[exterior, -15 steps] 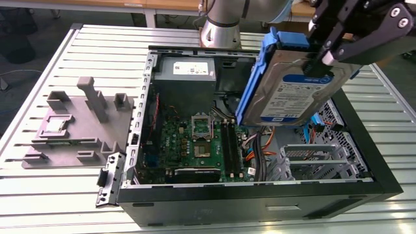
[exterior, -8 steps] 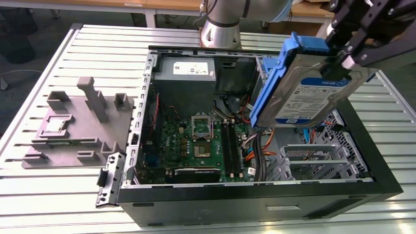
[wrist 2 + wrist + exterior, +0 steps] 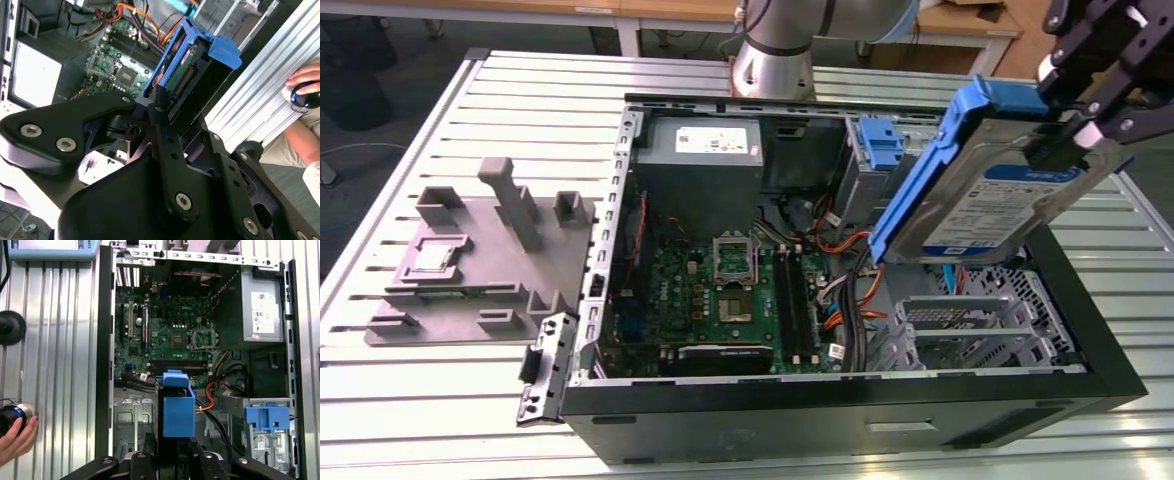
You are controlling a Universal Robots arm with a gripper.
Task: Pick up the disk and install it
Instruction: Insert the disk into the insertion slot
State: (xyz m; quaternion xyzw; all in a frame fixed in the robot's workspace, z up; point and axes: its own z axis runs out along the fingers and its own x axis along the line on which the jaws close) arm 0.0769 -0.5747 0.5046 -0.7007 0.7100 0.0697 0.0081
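Black fingers (image 3: 162,125) clamped on the disk (image 3: 983,205) (blue-railed, tilted) — held above the open computer case (image 3: 854,392).

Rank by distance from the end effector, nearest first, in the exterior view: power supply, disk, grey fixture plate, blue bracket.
1. The disk, gripped in the end effector, at the exterior view's right.
2. The blue bracket, inside the case, left of the disk.
3. The power supply, farther left inside the case.
4. The grey fixture plate, on the table, far left.
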